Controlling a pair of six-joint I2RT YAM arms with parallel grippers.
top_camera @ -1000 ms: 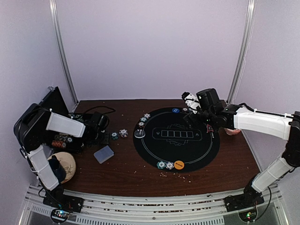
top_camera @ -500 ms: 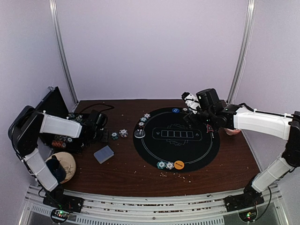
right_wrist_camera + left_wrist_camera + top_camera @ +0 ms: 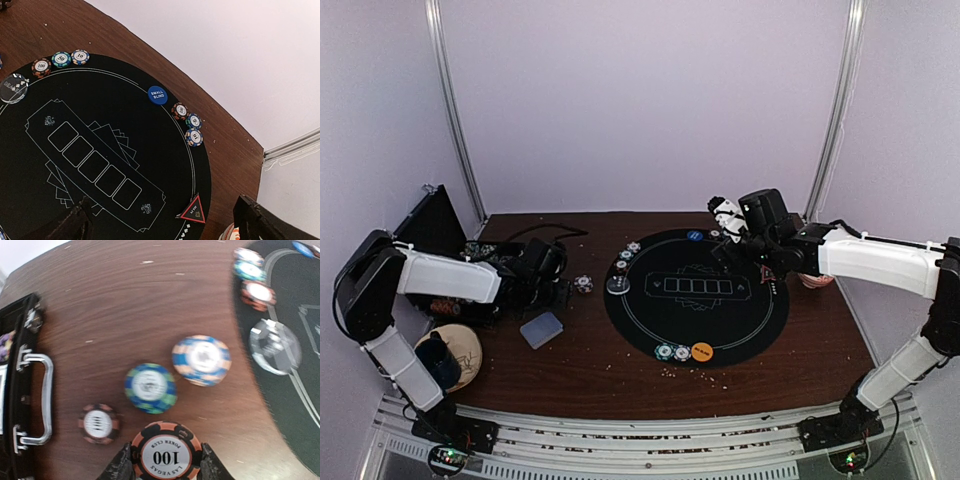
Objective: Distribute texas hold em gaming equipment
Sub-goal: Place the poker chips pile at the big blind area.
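- L gripper (image 3: 165, 467) has its fingers clamped on an orange-black 100 chip (image 3: 166, 449) over the wood table (image 3: 125, 300), near the black case (image 3: 22, 390)
- Three loose chips lie just ahead (all off the mat): dark-red chip (image 3: 99, 423), teal chip (image 3: 150, 388), blue-orange chip (image 3: 201, 360)
- R gripper (image 3: 165, 222) hangs over the round black mat (image 3: 150, 145), fingers wide apart, holding nothing
- Along the mat's rim: blue disc (image 3: 157, 94), red triangle marker (image 3: 194, 210), orange disc (image 3: 702, 351), clear disc (image 3: 275, 346)
- Grey-blue card deck (image 3: 541, 329) sits on bare wood, left of the mat
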